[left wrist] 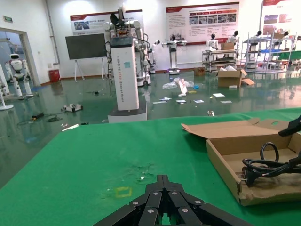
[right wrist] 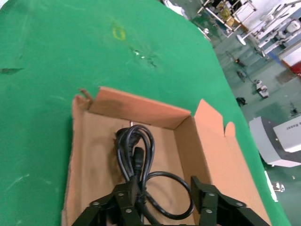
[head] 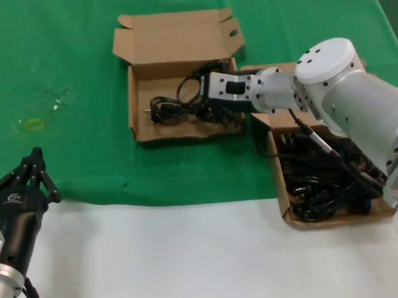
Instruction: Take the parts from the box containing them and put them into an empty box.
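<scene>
The left claw (head: pixel 33 171) hovers pressed together near the green cloth's (head: pixel 190 255) near edge. Many parts (head: pixel 326 176) remain in the source box (head: pixel 286 214) (most work is left). The right claw (right wrist: pixel 164 200), spread, hovers over cords (head: pixel 184 107) lying lengthwise across the receiving box (head: pixel 134 112).

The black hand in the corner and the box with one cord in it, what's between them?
Only bare green cloth lies between the left hand and that box, as the head view shows.
</scene>
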You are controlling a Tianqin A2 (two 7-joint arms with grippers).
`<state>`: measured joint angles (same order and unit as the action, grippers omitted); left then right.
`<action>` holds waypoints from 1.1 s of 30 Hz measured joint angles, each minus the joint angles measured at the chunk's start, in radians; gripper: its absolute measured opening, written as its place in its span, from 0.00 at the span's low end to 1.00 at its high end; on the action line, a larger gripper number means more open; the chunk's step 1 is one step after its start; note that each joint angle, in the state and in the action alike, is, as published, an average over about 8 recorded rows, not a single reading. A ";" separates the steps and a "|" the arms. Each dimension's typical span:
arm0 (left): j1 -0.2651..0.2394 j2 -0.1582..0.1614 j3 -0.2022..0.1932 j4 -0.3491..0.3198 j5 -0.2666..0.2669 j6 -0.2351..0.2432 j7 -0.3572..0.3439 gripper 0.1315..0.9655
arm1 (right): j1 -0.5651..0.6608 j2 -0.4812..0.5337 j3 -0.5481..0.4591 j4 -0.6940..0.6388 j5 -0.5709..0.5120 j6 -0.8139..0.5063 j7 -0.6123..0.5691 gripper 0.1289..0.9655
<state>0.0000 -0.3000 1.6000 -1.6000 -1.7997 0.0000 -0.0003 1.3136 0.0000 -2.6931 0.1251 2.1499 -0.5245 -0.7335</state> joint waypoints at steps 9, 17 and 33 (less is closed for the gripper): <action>0.000 0.000 0.000 0.000 0.000 0.000 0.000 0.01 | 0.014 0.000 0.064 -0.013 0.069 0.013 -0.086 0.47; 0.000 0.000 0.000 0.000 0.000 0.000 0.000 0.01 | 0.025 0.000 0.177 -0.041 0.076 0.001 -0.160 0.59; 0.000 0.000 0.000 0.000 0.000 0.000 0.000 0.06 | -0.051 0.017 0.235 0.043 0.052 0.030 -0.113 0.93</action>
<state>0.0000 -0.3000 1.6000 -1.6000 -1.7997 0.0000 -0.0003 1.2630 0.0171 -2.4581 0.1685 2.2014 -0.4949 -0.8469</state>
